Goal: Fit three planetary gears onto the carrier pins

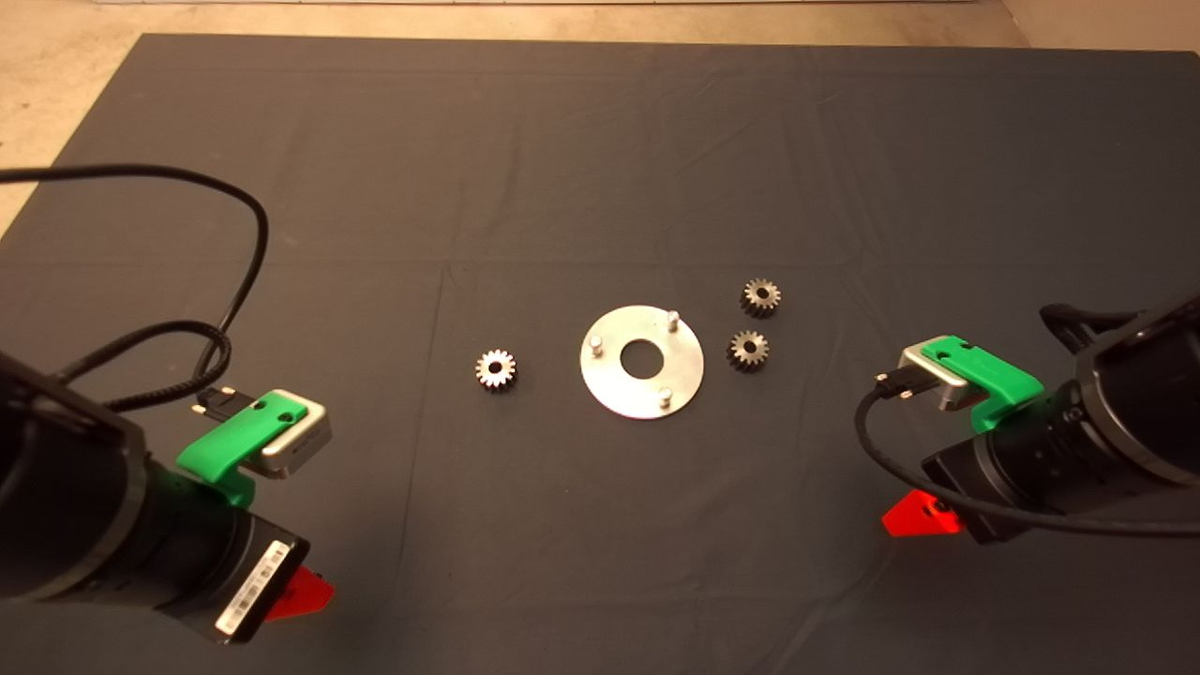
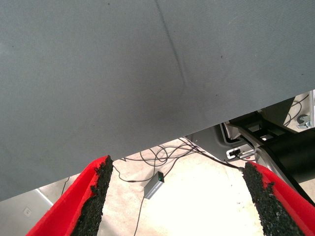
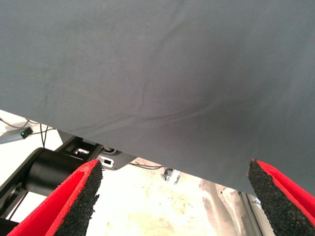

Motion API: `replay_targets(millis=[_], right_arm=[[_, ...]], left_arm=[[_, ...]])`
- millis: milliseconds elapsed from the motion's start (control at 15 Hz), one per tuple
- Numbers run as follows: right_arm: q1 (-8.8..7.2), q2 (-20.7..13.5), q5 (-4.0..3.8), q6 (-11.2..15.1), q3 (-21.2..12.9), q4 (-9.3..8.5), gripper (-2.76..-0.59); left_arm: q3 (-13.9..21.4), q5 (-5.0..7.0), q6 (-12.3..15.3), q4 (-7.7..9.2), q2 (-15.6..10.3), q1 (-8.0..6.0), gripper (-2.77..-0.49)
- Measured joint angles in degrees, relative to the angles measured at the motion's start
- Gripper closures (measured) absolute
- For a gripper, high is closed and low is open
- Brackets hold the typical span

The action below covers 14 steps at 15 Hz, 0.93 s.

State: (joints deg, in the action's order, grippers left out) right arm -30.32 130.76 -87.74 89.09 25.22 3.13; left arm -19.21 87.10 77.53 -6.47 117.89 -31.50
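A flat round silver disc (image 1: 614,375) with a centre hole lies mid-mat, with three short silver carrier pins (image 1: 672,320) standing on it in a triangle. One small dark-grey planetary gear (image 1: 496,370) lies flat to the disc's left. Two more gears (image 1: 761,297) (image 1: 748,351) lie to its right. No pin carries a gear. My left gripper (image 1: 300,595) waits at the lower left, open and empty; its fingers (image 2: 96,196) stand wide apart. My right gripper (image 1: 919,516) waits at the lower right, open and empty; its fingers (image 3: 81,194) are wide apart.
The dark mat (image 1: 600,169) covers the table. A black cable (image 1: 239,272) loops over the mat's left side above the left arm. Both wrist views look past the mat's edge at the floor, with cables and a small box (image 2: 153,185) there.
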Motion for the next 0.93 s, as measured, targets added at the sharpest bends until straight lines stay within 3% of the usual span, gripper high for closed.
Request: replay_targets(millis=[400,667,933], right_arm=[[0.03,-0.7,0.0,0.0,0.0,0.02,-2.21],[2.82,-0.7,0.02,-0.7,4.1,0.59,-2.21],[5.9,-0.6,-0.03,-6.1,10.4,4.98,-2.21]], left_arm=[[0.0,-0.02,0.0,0.0,0.1,0.0,-1.89],[0.0,-0.02,0.0,0.0,0.1,0.0,-1.89],[0.0,-0.02,0.0,0.0,0.2,0.0,-1.89]])
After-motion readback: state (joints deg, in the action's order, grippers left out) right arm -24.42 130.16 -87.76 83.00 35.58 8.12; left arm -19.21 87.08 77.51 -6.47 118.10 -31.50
